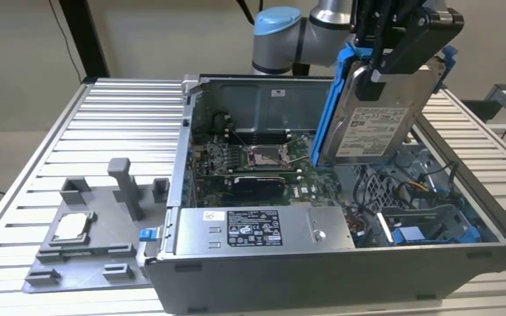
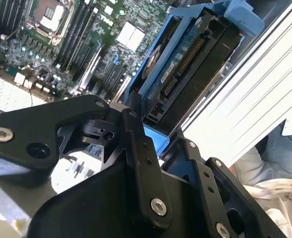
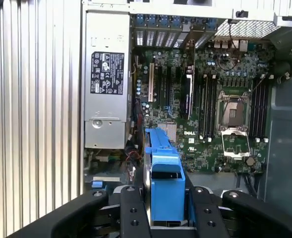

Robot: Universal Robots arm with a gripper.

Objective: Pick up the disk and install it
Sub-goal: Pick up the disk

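- Spreading under everything, the slatted metal worktop (image 1: 121,112) carries 2 large things.
- An open computer case (image 1: 323,283) lies on its side, with its motherboard (image 1: 235,155) exposed and a grey power supply (image 1: 262,227) along its near wall in the exterior view.
- A grey fixture tray (image 1: 103,263) sits just beside the case, on the exterior view's left.
- The disk (image 1: 385,125), blue-framed, hangs tilted but nearly upright over the case's interior.
- The black hand (image 1: 392,66) is clenched on the disk's upper end, 1 finger on each face.
- A small square chip (image 1: 70,227) rests on the tray.
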